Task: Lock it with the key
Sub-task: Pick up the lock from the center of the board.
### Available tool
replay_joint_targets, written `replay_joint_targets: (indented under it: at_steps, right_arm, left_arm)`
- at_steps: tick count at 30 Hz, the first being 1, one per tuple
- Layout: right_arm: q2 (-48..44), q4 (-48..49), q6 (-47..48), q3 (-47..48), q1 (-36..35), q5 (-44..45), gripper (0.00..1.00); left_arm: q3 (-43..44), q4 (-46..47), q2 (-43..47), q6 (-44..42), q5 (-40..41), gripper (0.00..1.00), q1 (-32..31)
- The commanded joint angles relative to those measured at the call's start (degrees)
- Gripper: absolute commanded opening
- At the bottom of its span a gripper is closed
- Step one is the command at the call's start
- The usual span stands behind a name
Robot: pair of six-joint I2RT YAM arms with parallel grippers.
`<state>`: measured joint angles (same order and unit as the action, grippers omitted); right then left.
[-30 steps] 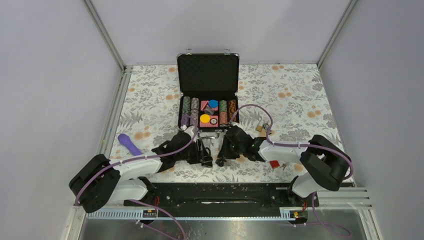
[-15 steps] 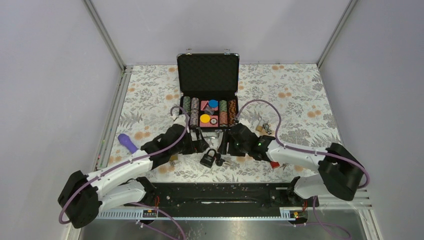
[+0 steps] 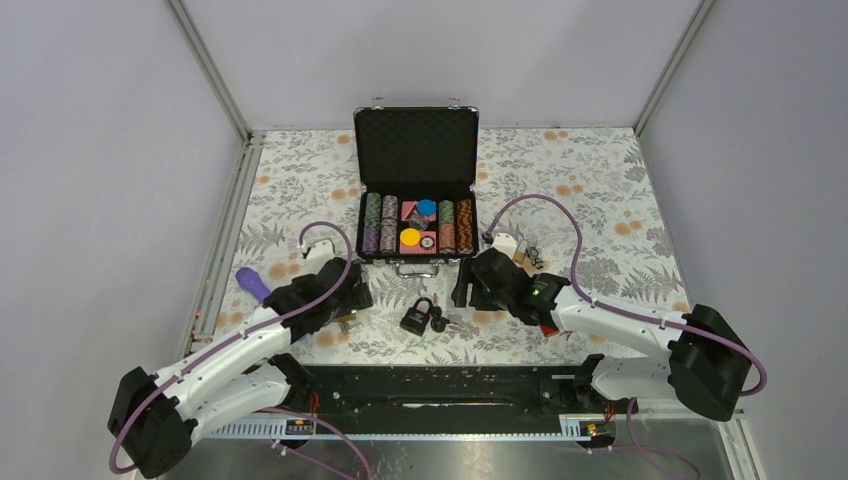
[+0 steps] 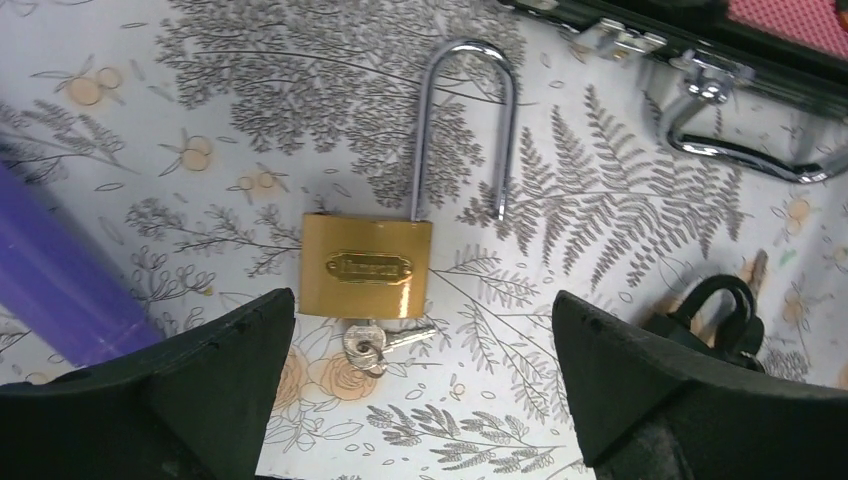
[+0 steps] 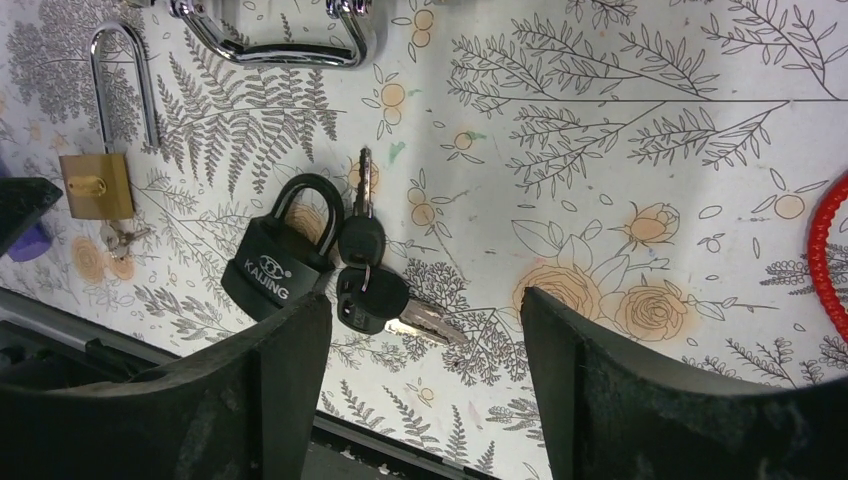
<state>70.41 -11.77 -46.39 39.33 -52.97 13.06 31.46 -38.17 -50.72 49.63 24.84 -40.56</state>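
Left wrist view: I hover the left gripper (image 4: 420, 370), jaws apart, framing the brass padlock (image 4: 368, 266) for pinching, its key (image 4: 372, 342) at six o'clock; the right gripper (image 5: 425, 340) is less widely spread.

I see two padlocks lying flat towards the near middle, side by side but apart. On the left is the brass padlock (image 4: 367, 265). Its long silver shackle (image 4: 465, 120) points far and stands open, one leg free beside the body. Small silver keys (image 4: 372, 343) sit at its near edge. On the right, the black padlock (image 5: 272, 268) points its black shackle (image 5: 312, 181) far, seemingly closed. Two black-headed keys (image 5: 360, 240) on a ring touch its right side.
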Motion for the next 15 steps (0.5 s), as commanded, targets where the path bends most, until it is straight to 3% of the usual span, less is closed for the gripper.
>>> replay_joint_targets:
  at_steps: [1, 15]
  right_arm:
    - [-0.9, -1.1, -0.1, 0.2, 0.0, 1.0, 0.76]
    - [-1.9, -1.1, -0.3, 1.1, 0.1, -0.6, 0.76]
  left_arm:
    - [-0.6, -2.1, 0.0, 4.0, 2.7, 0.99, 1.7]
    - [-3.5, 6.1, -13.4, 3.5, -1.5, 0.96, 6.7]
